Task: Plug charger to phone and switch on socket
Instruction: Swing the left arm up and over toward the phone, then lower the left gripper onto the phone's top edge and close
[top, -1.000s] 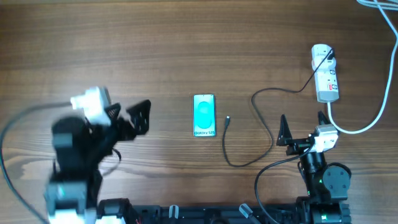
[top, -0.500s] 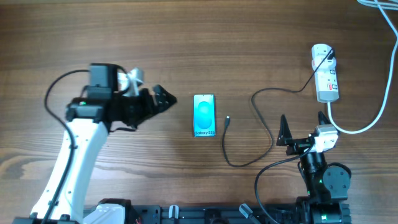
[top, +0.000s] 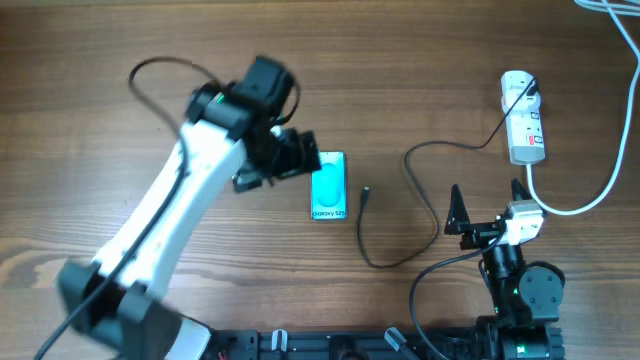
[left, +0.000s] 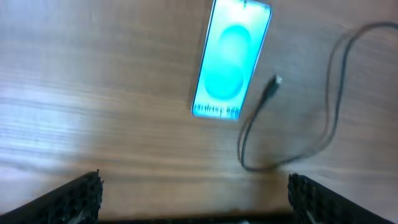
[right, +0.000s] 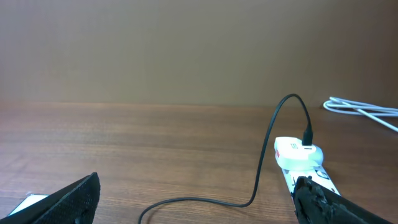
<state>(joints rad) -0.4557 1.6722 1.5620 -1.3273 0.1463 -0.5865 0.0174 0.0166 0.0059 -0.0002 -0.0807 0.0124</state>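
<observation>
L gripper (top: 300, 158) spread wide, just left of phone (top: 328, 185), screen up, charger (top: 366, 193) tip loose just right of phone, socket (top: 523, 130) far right, R gripper (top: 487, 200) spread too, nr socket's cord end.

Only legible text is "Galaxy S25": dark print on the white band at one end of the phone (top: 328, 186), which lies just beside the left gripper (top: 303, 158). The overhead view reads it, barely. In the left wrist view the band is at the phone end closer to the fingers, with the print smeared to dashes and not legible. The socket (top: 524, 124) lies ahead of the right gripper (top: 486, 196). It has red marks on its white body, possibly a rating label, too small to read in any view.
</observation>
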